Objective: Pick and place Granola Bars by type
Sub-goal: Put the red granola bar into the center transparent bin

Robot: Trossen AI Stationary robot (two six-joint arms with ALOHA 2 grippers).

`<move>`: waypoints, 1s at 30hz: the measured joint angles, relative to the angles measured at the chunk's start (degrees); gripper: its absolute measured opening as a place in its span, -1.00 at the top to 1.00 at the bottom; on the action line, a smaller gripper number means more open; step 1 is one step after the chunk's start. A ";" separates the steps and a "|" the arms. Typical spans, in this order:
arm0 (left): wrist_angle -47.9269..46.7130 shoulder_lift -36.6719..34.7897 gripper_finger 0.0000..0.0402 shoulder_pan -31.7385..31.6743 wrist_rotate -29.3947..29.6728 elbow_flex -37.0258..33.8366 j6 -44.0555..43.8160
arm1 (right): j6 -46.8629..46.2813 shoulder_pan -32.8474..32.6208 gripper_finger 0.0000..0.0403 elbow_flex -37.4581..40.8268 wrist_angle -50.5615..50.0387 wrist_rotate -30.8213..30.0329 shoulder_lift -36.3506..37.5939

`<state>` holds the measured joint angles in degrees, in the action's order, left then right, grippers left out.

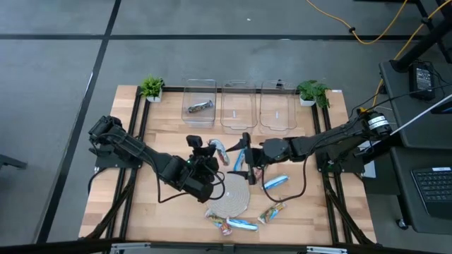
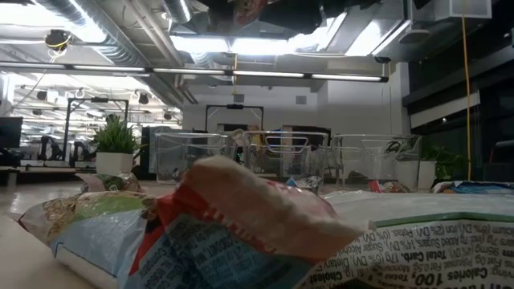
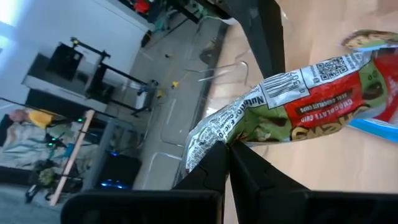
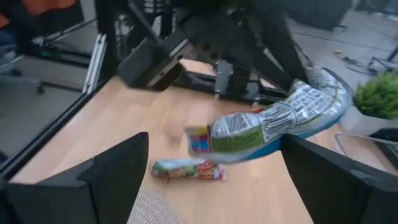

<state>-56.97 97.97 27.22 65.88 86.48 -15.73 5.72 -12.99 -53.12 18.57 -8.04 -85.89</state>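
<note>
Your left hand (image 3: 227,149) was clamped on a red-green granola bar (image 3: 292,115) above the desk (image 1: 169,120); your right hand (image 1: 248,166) stood apart beside it. One bar (image 1: 200,107) lay binned; several (image 1: 240,224) remained around the woven mat (image 1: 229,200).

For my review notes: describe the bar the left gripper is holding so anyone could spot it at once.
On the wooden table, find the round woven mat near the front edge. Just above it the left gripper is shut on a granola bar. Unlike the bars lying flat around the mat, this red-and-green one hangs lifted, pinched by one end.
</note>
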 joint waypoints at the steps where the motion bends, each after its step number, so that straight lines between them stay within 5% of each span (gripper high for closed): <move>1: 0.02 0.00 0.99 0.00 0.31 0.00 0.00 | -1.12 0.06 -0.82 0.00 0.36 -0.86 0.00; 17: 0.28 0.00 0.99 1.36 4.59 0.00 0.15 | -7.00 2.33 -0.75 0.00 0.60 -5.17 0.00; 30: 0.39 0.00 0.99 1.55 3.75 0.00 0.43 | -6.79 2.31 0.10 0.00 0.31 -5.75 0.00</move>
<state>-56.58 97.97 28.77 69.63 86.48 -15.29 -1.08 -10.68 -53.12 18.88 -13.79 -85.89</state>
